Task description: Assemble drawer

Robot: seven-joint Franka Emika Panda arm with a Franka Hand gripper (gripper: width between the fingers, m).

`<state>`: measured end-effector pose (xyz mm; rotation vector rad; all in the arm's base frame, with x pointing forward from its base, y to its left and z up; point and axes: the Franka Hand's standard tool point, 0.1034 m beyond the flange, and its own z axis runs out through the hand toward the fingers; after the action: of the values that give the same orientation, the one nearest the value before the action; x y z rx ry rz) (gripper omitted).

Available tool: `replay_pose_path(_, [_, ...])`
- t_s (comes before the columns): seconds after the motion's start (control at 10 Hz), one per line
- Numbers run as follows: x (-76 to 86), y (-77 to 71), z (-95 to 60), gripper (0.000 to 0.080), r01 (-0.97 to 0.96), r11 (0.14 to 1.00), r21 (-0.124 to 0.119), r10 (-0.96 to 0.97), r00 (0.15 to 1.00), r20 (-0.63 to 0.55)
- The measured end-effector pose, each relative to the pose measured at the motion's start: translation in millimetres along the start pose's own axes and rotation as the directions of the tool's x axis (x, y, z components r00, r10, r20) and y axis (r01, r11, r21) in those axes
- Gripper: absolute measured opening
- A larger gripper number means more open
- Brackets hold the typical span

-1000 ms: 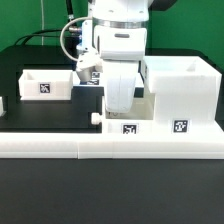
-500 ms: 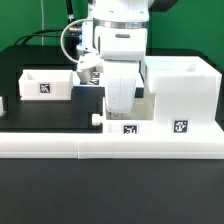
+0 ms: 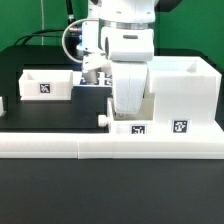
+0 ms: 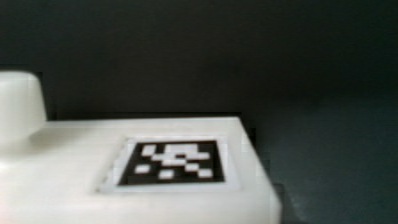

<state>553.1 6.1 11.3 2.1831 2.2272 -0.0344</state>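
The large boxy housing [image 3: 185, 88] stands on the exterior view's right, tag facing front. A small tray [image 3: 135, 126] with a knob [image 3: 103, 118] lies just left of it against the low wall. My gripper [image 3: 128, 108] reaches down onto this tray and grips it; its fingertips are hidden behind the hand. The wrist view shows this tray's tagged surface [image 4: 175, 162] and the knob [image 4: 18, 100] very close, with no fingers in the picture. The second small tray [image 3: 45, 83] sits on the exterior view's left, apart from the gripper.
A long low white border wall [image 3: 60, 146] runs along the table's front. The black table [image 3: 50, 112] lies between the left tray and the arm. Cables [image 3: 70, 40] hang behind the arm.
The arm and the tray under it have shifted toward the exterior view's right, closer to the housing. The housing and the left tray have not moved.
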Motion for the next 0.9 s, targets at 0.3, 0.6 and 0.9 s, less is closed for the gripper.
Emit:
replay_pose_path(0.3, [0.1, 1.2, -4.2, 0.031, -0.006, 1.0, -0.001, 0.006, 1.0, 0.002])
replay_pose_path(0.6, [0.1, 5.4, -26.7, 0.0504, -0.013, 1.0, 0.016, 0.013, 1.0, 0.017])
replay_pose_path(0.9, [-13.5, 8.9, -40.2, 0.0644, -0.014, 1.0, 0.008, 0.014, 1.0, 0.026])
